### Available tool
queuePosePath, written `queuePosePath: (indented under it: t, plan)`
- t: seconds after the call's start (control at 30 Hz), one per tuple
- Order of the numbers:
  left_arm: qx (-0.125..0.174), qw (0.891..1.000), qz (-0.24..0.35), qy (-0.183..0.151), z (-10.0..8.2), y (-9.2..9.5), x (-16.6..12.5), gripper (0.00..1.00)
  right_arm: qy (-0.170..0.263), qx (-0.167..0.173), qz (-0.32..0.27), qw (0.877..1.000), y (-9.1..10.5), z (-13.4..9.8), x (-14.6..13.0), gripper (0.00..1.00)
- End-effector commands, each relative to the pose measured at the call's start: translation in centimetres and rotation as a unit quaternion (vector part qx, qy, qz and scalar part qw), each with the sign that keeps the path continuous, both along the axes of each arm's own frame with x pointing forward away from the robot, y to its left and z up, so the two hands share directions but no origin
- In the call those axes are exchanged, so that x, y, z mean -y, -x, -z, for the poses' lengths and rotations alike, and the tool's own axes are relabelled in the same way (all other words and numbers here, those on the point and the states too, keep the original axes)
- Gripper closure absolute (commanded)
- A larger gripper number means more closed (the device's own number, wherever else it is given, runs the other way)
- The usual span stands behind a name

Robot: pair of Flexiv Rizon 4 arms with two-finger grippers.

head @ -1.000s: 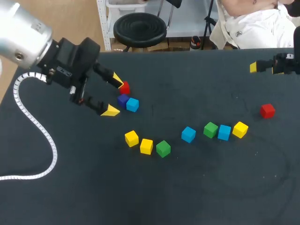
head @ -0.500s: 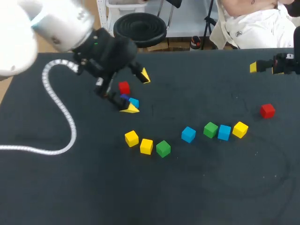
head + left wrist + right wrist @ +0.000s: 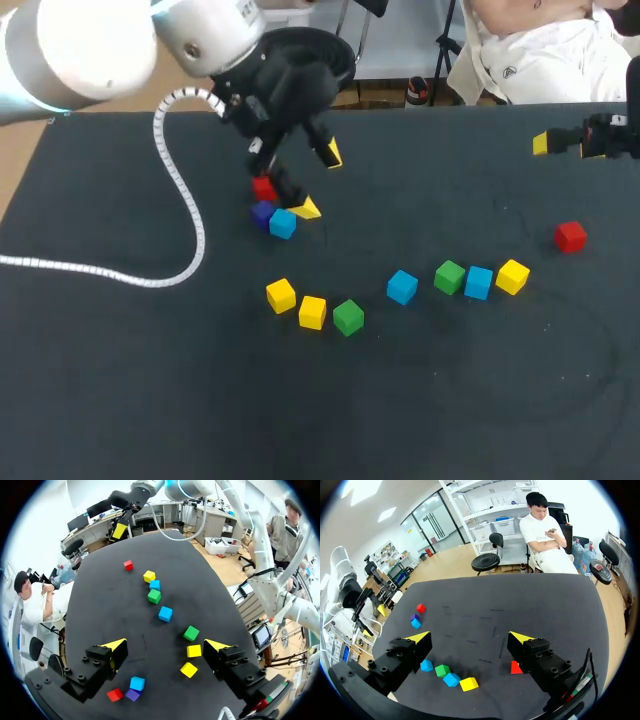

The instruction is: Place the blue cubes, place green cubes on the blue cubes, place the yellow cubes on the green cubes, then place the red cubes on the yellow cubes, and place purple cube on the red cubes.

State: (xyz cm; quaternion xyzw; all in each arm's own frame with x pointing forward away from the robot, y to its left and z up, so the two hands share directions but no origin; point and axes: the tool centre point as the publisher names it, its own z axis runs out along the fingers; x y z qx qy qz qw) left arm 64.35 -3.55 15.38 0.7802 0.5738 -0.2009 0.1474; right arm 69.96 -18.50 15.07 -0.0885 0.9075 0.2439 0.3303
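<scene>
My left gripper (image 3: 318, 180) hangs open just right of a tight cluster: a red cube (image 3: 264, 187), the purple cube (image 3: 262, 212) and a blue cube (image 3: 283, 224). In the left wrist view the gripper (image 3: 166, 646) holds nothing, and the cluster's blue cube (image 3: 137, 683) lies under it, near one finger. Across the middle lie two yellow cubes (image 3: 281, 295), a green cube (image 3: 348, 317), a blue cube (image 3: 402, 287), then green (image 3: 449, 276), blue (image 3: 478, 282) and yellow (image 3: 512, 276). My right gripper (image 3: 568, 145) stands open at the far right, above a second red cube (image 3: 571, 236).
The black table (image 3: 450, 400) carries only the cubes. My left arm's white cable (image 3: 185, 200) loops over the table's left part. In the right wrist view the lone red cube (image 3: 516, 667) sits by one finger of the empty gripper (image 3: 470, 638).
My left arm swung rightward, carrying its open gripper from the left side of the red, purple and blue cluster to its right side. The cubes and right arm stayed put.
</scene>
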Motion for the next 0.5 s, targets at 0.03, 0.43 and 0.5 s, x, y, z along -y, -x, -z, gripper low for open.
queuePosePath:
  t: [0.03,0.43,0.5]
  plan:
    - [-0.014,1.000,0.009,-0.007,-0.1,-0.4,0.1,0.00,0.000,0.000,0.000,1.000,0.0,0.0,0.0,0.00]
    - [0.046,0.996,0.035,-0.068,0.9,0.4,1.8,0.00,0.000,0.000,0.000,1.000,0.0,0.0,0.0,0.00]
    - [0.083,0.988,0.011,-0.129,2.2,-0.3,1.2,0.00,0.000,0.000,0.000,1.000,0.0,0.0,0.0,0.00]
